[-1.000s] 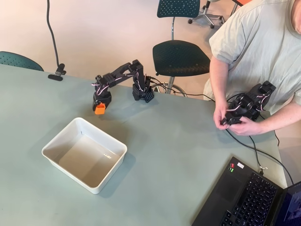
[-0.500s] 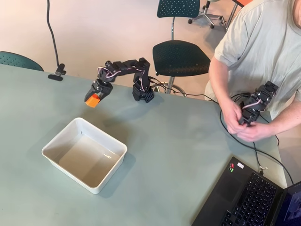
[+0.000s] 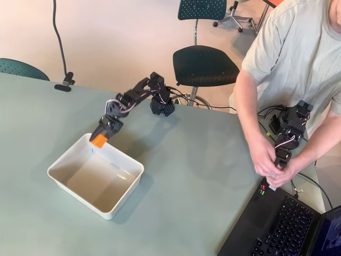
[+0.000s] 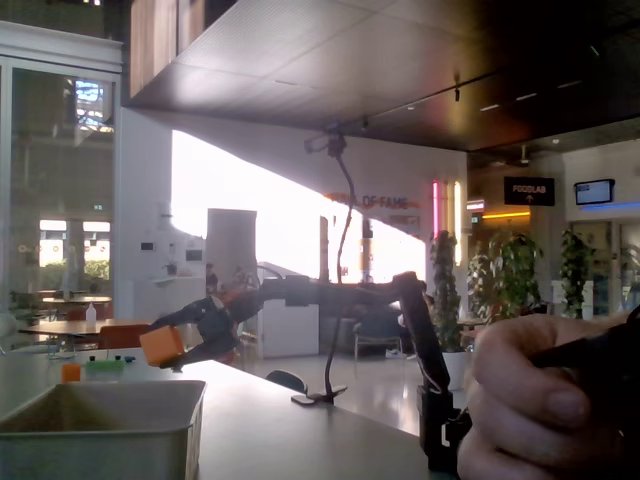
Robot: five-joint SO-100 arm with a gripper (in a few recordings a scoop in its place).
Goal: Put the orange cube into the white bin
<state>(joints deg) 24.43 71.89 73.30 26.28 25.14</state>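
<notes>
Gripping the orange cube [image 3: 98, 141], the end effector [image 3: 101, 136] is closed on it and holds it in the air above the far rim of the white bin [image 3: 69, 160], near the bin's 12 o'clock corner in the overhead view. In the fixed view the orange cube [image 4: 162, 345] hangs clear above the bin's [image 4: 100, 432] top edge, gripped at the end of the outstretched arm [image 4: 330, 294], so nothing touches the tray.

By my reading the carry is nearly done and the release is the step in hand. To do it well, the cube should travel a little further toward 6 o'clock in the overhead view, so it sits over the bare floor of the bin rather than over the rim, where it could bounce off onto the worktop [image 3: 202, 160]. Lowering it closer to the bin floor before the fingers part would keep the light plastic cube from hopping out. Opening should be smooth and wide enough that the cube does not cling to one finger.

A person [image 3: 298, 58] sits at 3 o'clock beside a laptop [image 3: 287, 224].
</notes>
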